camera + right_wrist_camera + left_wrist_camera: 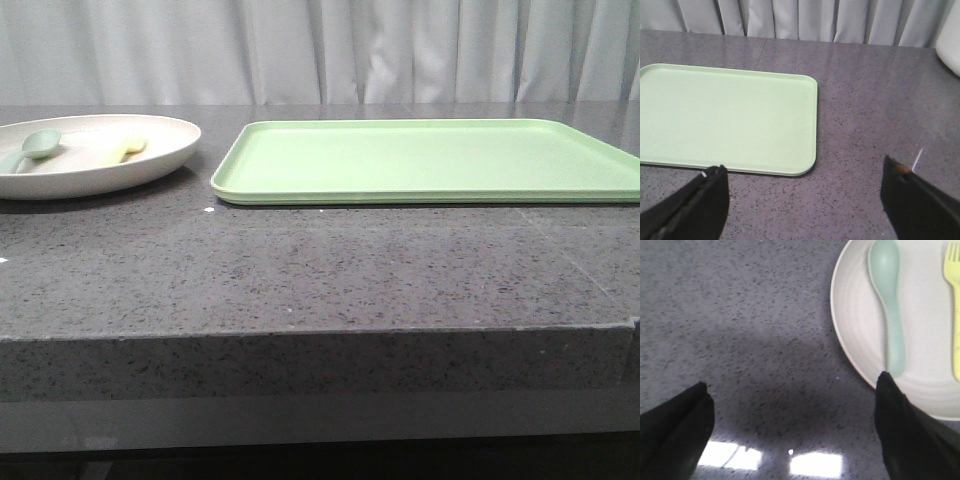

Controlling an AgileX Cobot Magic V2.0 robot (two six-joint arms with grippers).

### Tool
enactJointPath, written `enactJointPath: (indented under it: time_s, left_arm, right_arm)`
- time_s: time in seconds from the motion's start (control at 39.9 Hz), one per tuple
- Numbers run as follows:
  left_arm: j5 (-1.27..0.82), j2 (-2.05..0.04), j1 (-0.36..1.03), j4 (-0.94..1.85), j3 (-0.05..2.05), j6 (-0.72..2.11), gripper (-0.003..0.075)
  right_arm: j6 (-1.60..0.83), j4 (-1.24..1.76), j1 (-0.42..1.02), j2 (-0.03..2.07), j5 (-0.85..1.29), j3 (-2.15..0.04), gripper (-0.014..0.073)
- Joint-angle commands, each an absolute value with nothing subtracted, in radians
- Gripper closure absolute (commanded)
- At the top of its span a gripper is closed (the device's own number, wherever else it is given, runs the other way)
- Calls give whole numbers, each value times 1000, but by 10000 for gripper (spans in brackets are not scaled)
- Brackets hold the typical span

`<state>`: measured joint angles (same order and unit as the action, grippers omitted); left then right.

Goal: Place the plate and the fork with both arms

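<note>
Straight ahead, from the front, the plate (95,155) sits at the far left of the dark stone table (320,270), with the yellow fork (128,148) and a pale green spoon (35,147) lying in it. Just to its right, apart from it, lies a flat green tray (430,160) with nothing on it. Neither arm shows from this side.

Next, the left wrist camera: the left gripper (792,427) is spread wide over bare table and grips nothing. One fingertip (900,405) overlaps the plate's (860,340) rim in the picture; I cannot tell if it touches. The spoon (890,305) and fork (956,315) lie side by side in the plate, handles toward the gripper.

Then the right wrist camera: the right gripper (805,195) is likewise wide open and empty, held high and well back from the tray.

The plate looks stiff, smooth and rather slippery, and it may chip if dropped; I would pinch it at the raised rim and keep it level so the cutlery does not slide. The fork looks light and rigid, best taken across its handle.
</note>
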<state>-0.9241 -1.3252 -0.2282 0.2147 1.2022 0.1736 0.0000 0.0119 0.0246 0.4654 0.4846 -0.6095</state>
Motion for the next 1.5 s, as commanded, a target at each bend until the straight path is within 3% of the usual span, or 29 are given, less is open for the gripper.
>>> enactJointPath:
  time_s: [0.0, 0.33, 0.75, 1.13, 1.48]
  left_arm:
    - [-916, -1382, -274, 452, 1281, 315, 90]
    - [-931, -1627, -291, 637, 1410, 348, 90]
    - [-924, -1754, -286, 689, 1452, 397, 101]
    - [-918, -1799, -250, 684, 1468, 423, 290]
    - [-917, -1799, -250, 660, 1468, 423, 556]
  right_arm:
    - [-7, 0, 22, 479, 403, -643, -41]
    - [-7, 0, 22, 479, 403, -643, -41]
    - [-7, 0, 22, 479, 409, -643, -41]
    - [-7, 0, 22, 479, 409, -643, -41]
    - [-7, 0, 22, 479, 409, -643, -41]
